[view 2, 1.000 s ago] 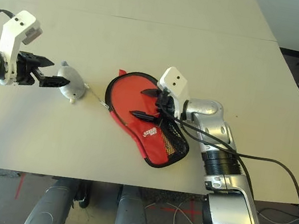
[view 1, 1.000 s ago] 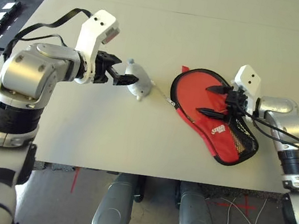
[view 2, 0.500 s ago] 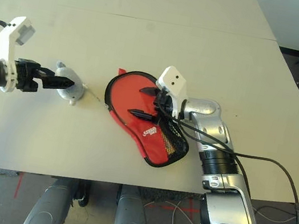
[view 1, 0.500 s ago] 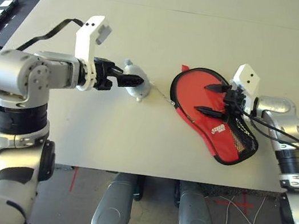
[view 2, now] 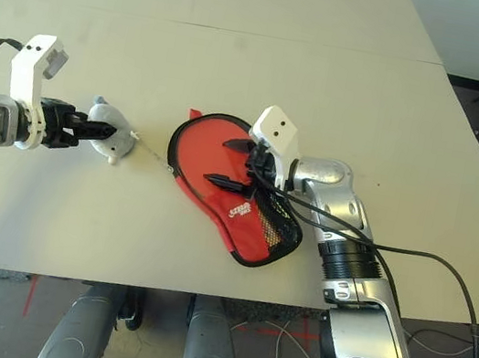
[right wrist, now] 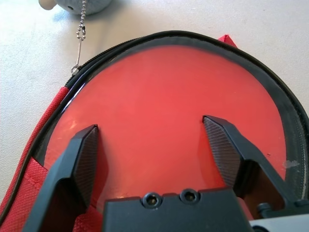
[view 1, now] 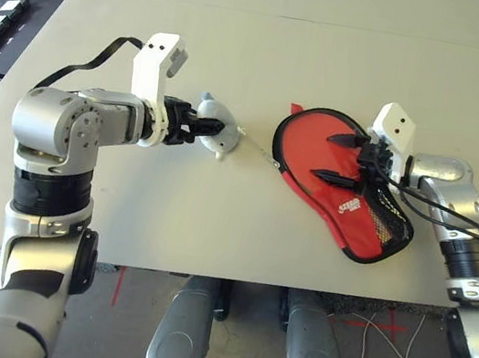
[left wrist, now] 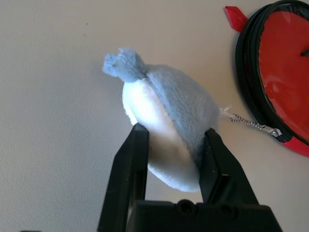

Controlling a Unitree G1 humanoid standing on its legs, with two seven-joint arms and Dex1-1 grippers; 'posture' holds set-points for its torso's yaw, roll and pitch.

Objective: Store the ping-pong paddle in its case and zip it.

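Centre-right of the left eye view you've got the case (view 1: pixel 348 194) lying open on the table (view 1: pixel 272 46), round end toward upper left, mesh pocket toward lower right. The ping-pong paddle (view 1: pixel 314 150) sits inside it, red face up. Your right gripper (view 1: pixel 341 158) hangs over that red face with its fingers spread apart, nothing between them. Left of centre, your left gripper (view 1: pixel 210 125) is pinched on the grey-white plush (view 1: pixel 218 134), which rests on the table well apart from the case.

Right eye view: same layout, shifted left in frame; a thin chain (view 2: pixel 153 153) runs from the plush to the case edge.

Left wrist view: both fingers (left wrist: pixel 130 164) press the sides of the plush at frame centre; the case rim with its zipper curves through the upper right corner.

Right wrist view: the paddle's red face spans the middle, black zipper edging arcing across the top, fingers wide at lower left and lower right, plush at the top left edge.
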